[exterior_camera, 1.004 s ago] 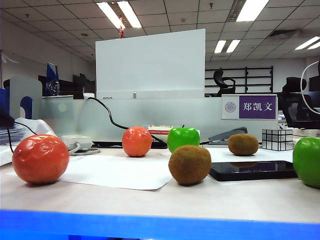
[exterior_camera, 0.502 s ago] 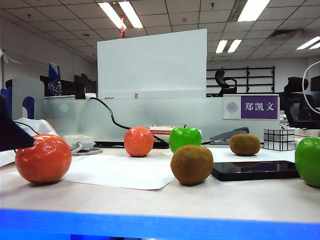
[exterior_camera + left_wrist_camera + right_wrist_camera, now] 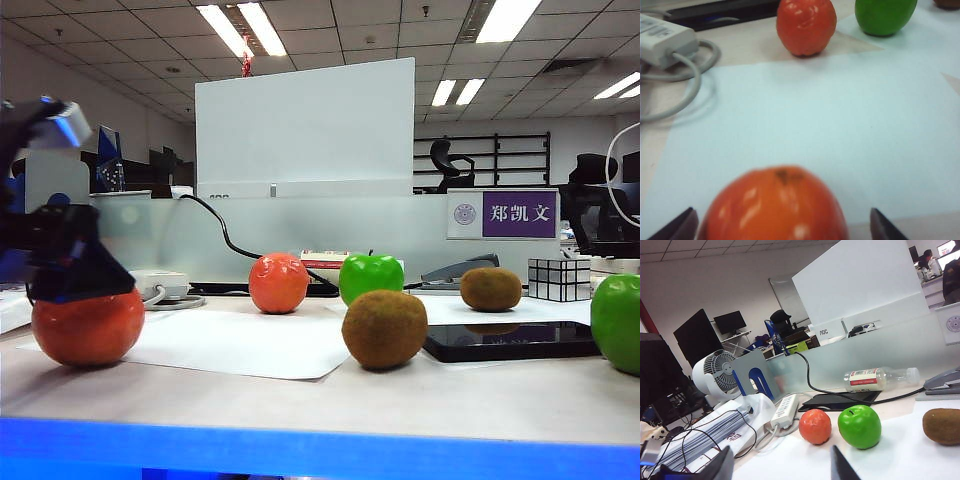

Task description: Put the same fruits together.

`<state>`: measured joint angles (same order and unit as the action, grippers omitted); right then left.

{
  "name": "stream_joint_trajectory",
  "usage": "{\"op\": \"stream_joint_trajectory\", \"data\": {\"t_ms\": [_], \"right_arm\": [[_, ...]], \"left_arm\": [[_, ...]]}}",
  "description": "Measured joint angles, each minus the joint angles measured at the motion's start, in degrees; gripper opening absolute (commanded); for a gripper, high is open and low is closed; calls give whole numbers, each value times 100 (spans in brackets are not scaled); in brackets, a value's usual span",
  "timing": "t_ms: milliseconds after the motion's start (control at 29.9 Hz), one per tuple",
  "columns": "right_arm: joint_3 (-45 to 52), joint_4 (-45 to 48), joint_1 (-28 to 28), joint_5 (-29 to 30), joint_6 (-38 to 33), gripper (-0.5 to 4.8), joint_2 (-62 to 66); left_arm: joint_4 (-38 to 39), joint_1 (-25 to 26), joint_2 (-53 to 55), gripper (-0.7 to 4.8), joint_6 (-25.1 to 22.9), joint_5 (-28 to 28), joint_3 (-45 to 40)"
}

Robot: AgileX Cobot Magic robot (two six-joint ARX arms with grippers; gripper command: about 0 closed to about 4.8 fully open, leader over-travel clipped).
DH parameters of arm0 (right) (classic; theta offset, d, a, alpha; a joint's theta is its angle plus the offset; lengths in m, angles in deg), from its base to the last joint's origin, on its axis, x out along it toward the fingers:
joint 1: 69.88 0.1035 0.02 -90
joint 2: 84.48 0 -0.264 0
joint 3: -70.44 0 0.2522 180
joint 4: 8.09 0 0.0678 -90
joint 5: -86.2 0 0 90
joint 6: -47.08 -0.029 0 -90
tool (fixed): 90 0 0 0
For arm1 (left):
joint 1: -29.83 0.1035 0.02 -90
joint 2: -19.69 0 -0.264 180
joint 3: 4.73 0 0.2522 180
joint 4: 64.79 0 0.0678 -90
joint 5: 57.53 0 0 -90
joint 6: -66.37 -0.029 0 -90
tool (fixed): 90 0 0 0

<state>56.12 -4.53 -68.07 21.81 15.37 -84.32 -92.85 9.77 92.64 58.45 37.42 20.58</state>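
Left pincer (image 3: 780, 227) gapes astride orange fruit (image 3: 775, 205) — right pincer (image 3: 782, 465) faces "AOC" panel (image 3: 855, 280).

Glossy green apple (image 3: 369, 277); fuzzy matt kiwi (image 3: 384, 329)

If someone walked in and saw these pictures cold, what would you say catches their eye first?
Probably the left gripper, jaws open on either side of the near orange-red fruit at the table's left edge. Next, the bright fruits spread over the table: a second orange-red fruit and a green apple further back, and a brown kiwi up front. The right gripper hangs open, holding nothing.
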Motion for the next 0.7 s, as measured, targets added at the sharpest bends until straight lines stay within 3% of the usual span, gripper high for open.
{"op": "stream_joint_trajectory", "data": {"t_ms": [435,536,569,636,703], "right_arm": [[0,282,-2,-151,20,252,0],[0,280,-2,-153,20,252,0],[-2,282,-2,-155,20,252,0],[-4,282,-2,-157,22,252,0],[-15,282,-2,-155,24,252,0]], "left_arm": [[-330,7,1064,479,-17,136,352],[-376,7,1121,117,-26,149,372],[-376,7,1121,35,-22,149,372],[-380,7,1121,-6,-17,149,372],[-385,7,1121,-6,-17,101,372]]}}
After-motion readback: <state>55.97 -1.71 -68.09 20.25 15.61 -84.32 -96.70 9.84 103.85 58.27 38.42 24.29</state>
